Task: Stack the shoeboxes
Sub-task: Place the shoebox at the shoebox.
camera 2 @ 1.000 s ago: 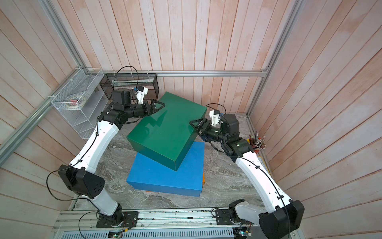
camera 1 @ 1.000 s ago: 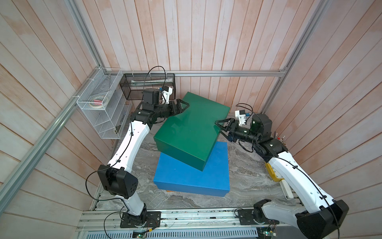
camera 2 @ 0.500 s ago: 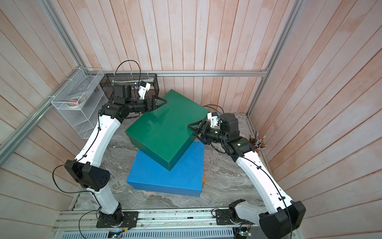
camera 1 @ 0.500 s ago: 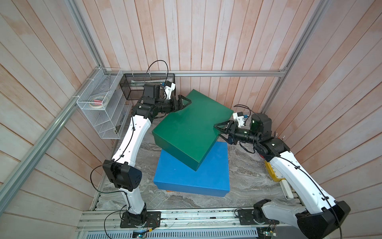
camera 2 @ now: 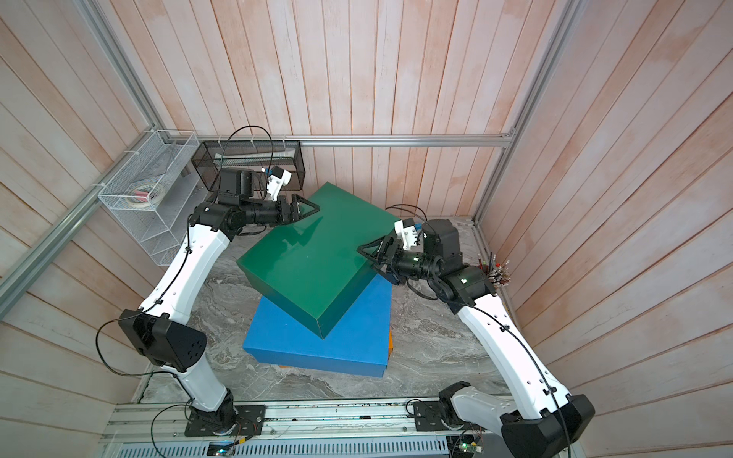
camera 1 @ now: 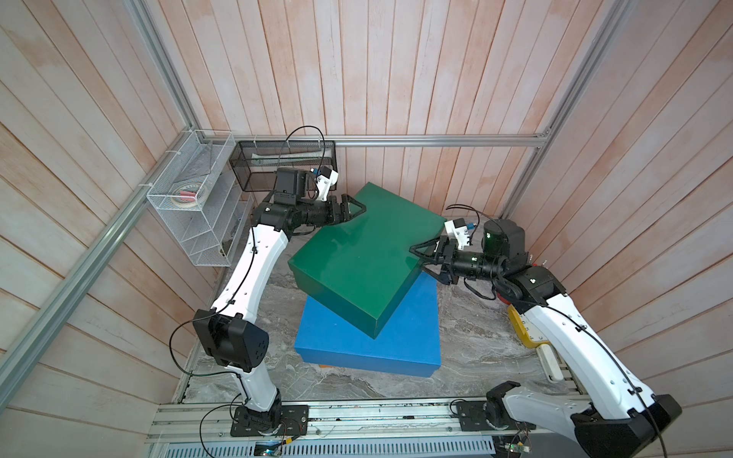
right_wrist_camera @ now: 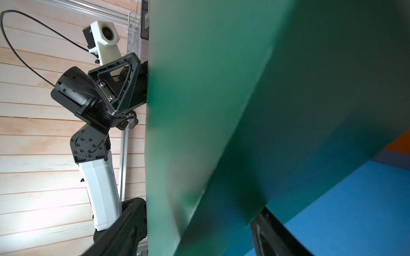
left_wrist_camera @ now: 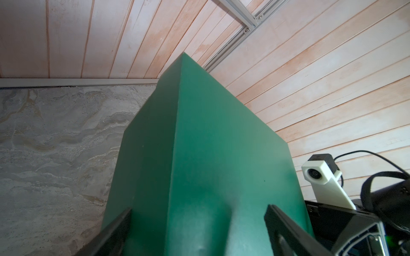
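a white wire rack (camera 1: 190, 222) on the side wall holds a roll of tape (camera 1: 183, 197) in its top tier. just beside it, a black mesh basket (camera 1: 254, 174) hangs on the back wall under an aluminium rail (camera 1: 436, 140). pale wood planks (camera 1: 396, 79) line the walls. by the right edge of the marbled tabletop (camera 1: 476, 349) are a yellow item (camera 1: 521, 331) and a cluster of pens (camera 2: 496, 271).

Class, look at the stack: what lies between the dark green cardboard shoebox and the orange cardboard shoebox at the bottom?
The blue lidded cardboard shoebox lies between them, as both top views show.
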Robot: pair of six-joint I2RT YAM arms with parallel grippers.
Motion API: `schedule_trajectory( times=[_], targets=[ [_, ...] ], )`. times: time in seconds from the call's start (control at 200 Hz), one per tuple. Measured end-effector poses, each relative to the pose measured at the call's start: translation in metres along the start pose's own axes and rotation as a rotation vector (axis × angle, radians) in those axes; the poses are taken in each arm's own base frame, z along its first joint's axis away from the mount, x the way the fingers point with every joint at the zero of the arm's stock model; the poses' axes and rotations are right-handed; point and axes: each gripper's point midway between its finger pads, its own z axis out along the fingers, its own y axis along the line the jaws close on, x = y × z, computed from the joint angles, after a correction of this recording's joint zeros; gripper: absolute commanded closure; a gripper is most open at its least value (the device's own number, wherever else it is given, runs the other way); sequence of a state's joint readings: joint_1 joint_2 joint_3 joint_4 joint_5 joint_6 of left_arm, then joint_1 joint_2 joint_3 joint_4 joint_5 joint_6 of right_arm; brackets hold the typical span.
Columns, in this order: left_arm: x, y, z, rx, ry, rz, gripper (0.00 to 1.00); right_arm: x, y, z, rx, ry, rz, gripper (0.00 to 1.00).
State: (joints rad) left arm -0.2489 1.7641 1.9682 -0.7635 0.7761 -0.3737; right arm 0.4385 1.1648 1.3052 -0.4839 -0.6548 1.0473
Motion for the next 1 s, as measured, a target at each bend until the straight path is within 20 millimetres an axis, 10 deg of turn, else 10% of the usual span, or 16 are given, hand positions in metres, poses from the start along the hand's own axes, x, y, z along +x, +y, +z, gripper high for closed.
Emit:
schedule_trajectory(
  times=[0.995],
  targets=[
    [0.013,-0.009,-0.006,0.045,0.019,0.045,0.05,-0.08,-0.028,-0.054,0.223,-0.102,-0.23,0.09]
  ],
)
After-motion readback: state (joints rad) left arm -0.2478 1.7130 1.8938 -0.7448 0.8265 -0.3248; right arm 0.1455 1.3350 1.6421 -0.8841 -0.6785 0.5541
